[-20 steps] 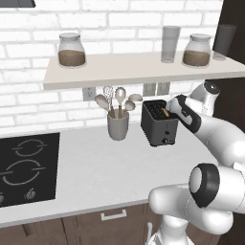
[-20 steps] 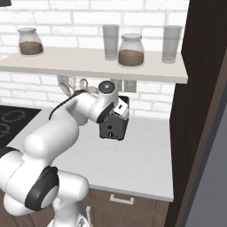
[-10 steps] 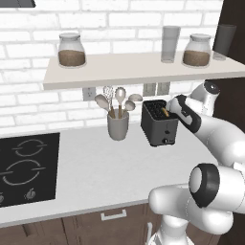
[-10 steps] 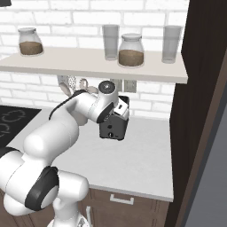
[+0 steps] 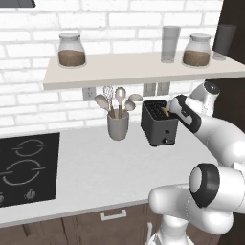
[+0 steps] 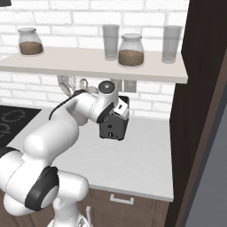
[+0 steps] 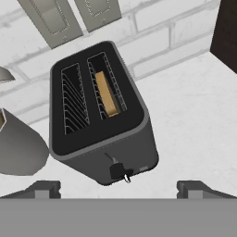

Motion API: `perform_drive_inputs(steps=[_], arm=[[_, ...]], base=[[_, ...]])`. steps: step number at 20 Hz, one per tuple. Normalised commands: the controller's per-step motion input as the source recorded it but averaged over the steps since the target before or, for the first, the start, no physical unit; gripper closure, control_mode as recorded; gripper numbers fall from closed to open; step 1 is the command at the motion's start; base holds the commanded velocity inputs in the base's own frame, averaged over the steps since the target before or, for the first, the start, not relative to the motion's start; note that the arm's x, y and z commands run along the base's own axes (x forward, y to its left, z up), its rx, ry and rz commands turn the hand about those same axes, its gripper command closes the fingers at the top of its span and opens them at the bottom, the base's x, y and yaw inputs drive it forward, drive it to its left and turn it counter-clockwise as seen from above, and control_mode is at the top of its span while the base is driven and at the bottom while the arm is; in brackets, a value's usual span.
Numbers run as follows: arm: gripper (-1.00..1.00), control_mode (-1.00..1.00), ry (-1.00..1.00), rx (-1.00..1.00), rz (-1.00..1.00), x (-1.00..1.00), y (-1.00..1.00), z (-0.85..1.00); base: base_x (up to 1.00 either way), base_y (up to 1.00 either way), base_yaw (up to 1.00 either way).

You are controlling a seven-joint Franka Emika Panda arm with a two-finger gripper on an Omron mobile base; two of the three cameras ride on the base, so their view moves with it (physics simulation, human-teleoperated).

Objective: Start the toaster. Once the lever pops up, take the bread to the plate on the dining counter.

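The toaster (image 7: 99, 115) is seen standing on the grey-white counter (image 5: 95, 172) by the brick wall, just right of the grey utensil cup (image 5: 117, 125), w/ the bread (image 7: 106, 95) sunk in one of its two top slots, the slot nearer the dark cabinet side. The lever (image 7: 118, 171) is seen as a small dark tab low on the toaster's near face in the hand view. The claw (image 7: 118, 187) is held just above & in front of the toaster, jaws spread wide, nothing gripped; its tips are seen either side of the lever, apart from the body. The step in hand is judged to be waiting on the started toaster, i.e. the lever is yet to pop up. For that to be done well, the claw should be held still, clear of the tab, so the toaster is not tipped or slid toward the cup. The bread should be left untouched until the lever is up.
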Motion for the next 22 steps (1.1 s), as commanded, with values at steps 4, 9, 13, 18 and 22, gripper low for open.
perform_drive_inputs(steps=[4, 9, 13, 18, 22], arm=[[-1.00, -1.00, 0.00, 0.00, 0.00, 0.00, 0.00, 0.00], [-1.00, -1.00, 0.00, 0.00, 0.00, 0.00, 0.00, 0.00], [-1.00, -1.00, 0.00, 0.00, 0.00, 0.00, 0.00, 0.00], [-1.00, -1.00, 0.00, 0.00, 0.00, 0.00, 0.00, 0.00], [-1.00, -1.00, 0.00, 0.00, 0.00, 0.00, 0.00, 0.00]], base=[[0.00, 0.00, 0.00], [0.00, 0.00, 0.00], [0.00, 0.00, 0.00], [0.00, 0.00, 0.00], [0.00, 0.00, 0.00]])
